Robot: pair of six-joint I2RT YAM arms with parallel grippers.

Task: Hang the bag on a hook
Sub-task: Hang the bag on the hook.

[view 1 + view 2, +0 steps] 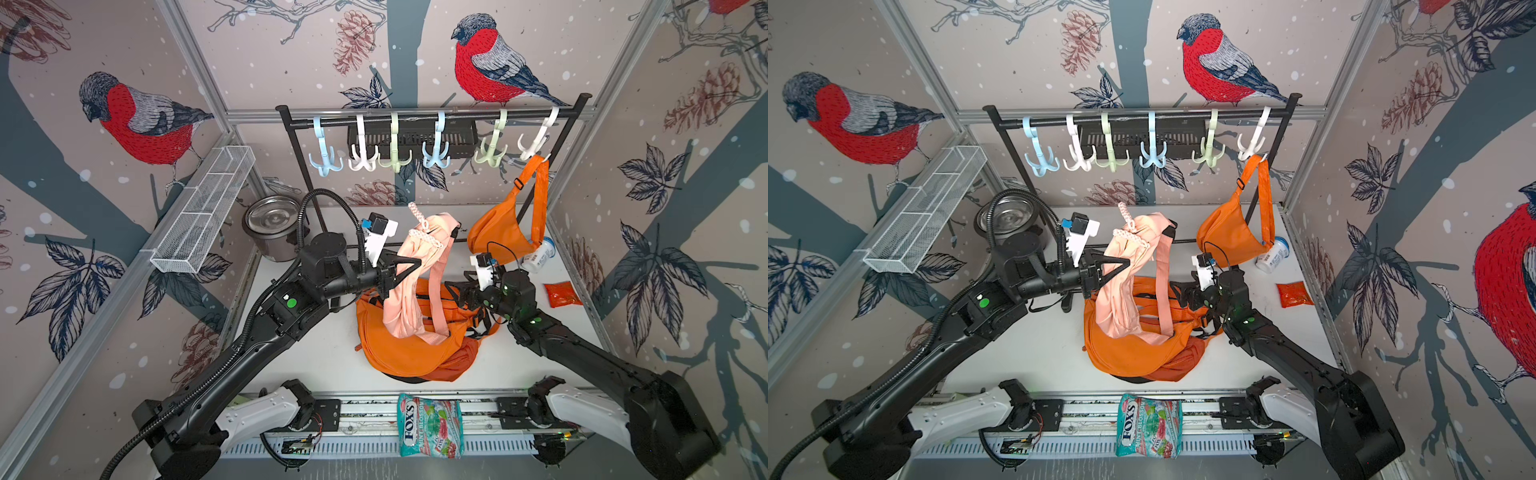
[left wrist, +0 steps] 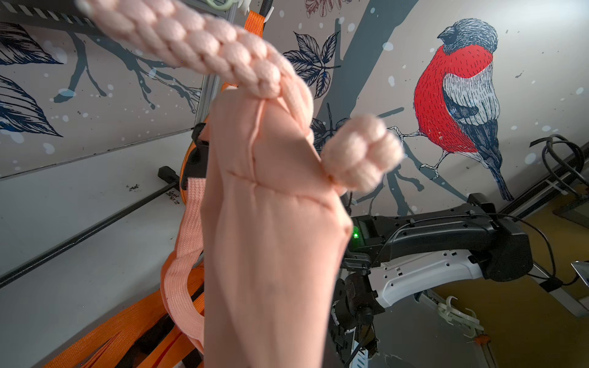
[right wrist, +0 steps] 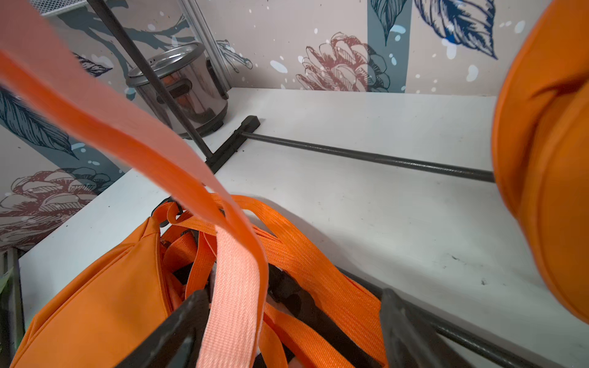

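Left gripper (image 1: 411, 264): you have it clamped shut on the peach fabric sling bag (image 1: 409, 299), held above the centre pile of orange fabric bags (image 1: 399, 353) so its strap hangs free.
Right gripper (image 1: 457, 286): wide open and empty, with your jaws flanking the peach webbing strap (image 3: 232, 302), ready to take it.

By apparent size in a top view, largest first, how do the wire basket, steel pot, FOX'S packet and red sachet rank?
1. wire basket
2. steel pot and FOX'S packet: about alike, too close to rank
3. red sachet

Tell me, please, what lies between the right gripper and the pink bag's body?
Its own pink webbing strap hangs there; the right wrist view shows it between the fingers of the open right gripper.
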